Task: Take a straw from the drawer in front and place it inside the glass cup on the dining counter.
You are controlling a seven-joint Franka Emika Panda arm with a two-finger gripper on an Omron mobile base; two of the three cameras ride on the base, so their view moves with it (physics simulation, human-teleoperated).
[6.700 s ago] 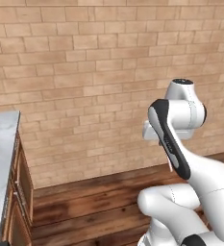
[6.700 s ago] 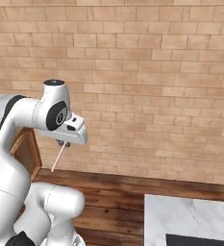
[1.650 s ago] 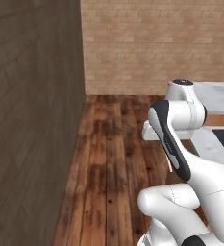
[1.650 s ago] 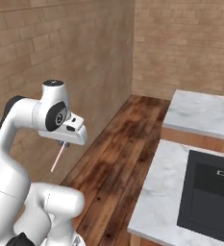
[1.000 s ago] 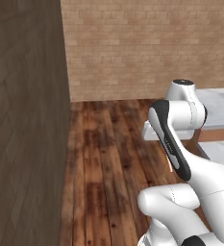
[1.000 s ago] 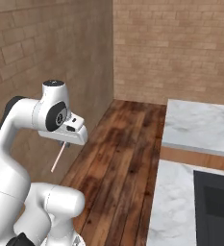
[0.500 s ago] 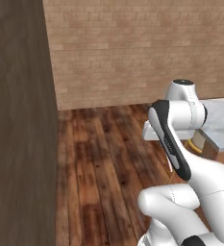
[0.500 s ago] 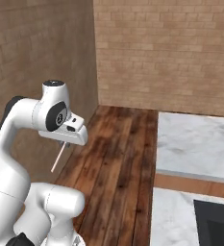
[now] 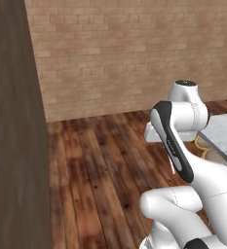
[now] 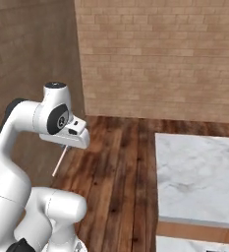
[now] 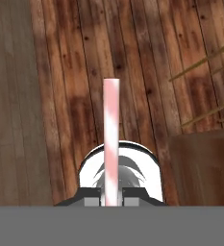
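One straw [image 11: 110, 139] pinched in the nearly closed claw [image 11: 110, 199], above wooden floor [image 11: 132, 72].

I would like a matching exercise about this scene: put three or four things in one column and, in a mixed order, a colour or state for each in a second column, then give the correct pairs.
Things:
1. straw
2. dining counter
3. floor
4. back wall

Descriptions:
A. dark brown wooden planks
B. white marble top with grey veins
C. pale pink, held between the jaws of the gripper
D. light tan brick

Pairs: 1-C, 2-B, 3-A, 4-D
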